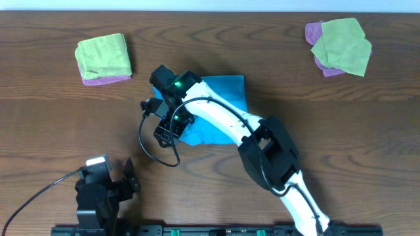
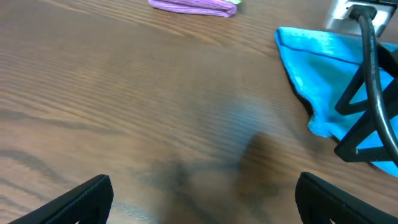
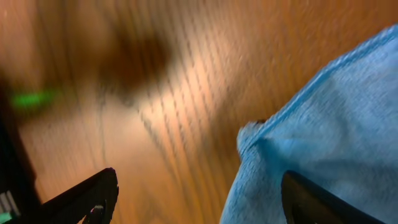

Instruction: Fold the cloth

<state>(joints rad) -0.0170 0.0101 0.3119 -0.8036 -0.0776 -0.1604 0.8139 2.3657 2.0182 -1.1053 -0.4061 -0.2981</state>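
Cloth [image 1: 226, 92]: bright blue, lies flat on the table [image 1: 52, 118], to the right of the green-over-purple pile [image 1: 103, 59] and a little nearer the robot.

Handling, as I judge it: soft towelling, light and limp. It will sag and trail if lifted by one point, but should not slip from the pads. Best hold is a corner or hem, pinched low against the wood (the near-left corner looks slightly puckered).

Right gripper [image 3: 199, 177]: over that corner, jaws apart, nothing clamped.

Left gripper [image 2: 205, 190]: nearer the robot than the pile, short of the cloth, jaws wide, empty.

Hard to see: the right arm covers the cloth's middle and near edge from overhead, so layers cannot be counted. Right wrist view is blurred.
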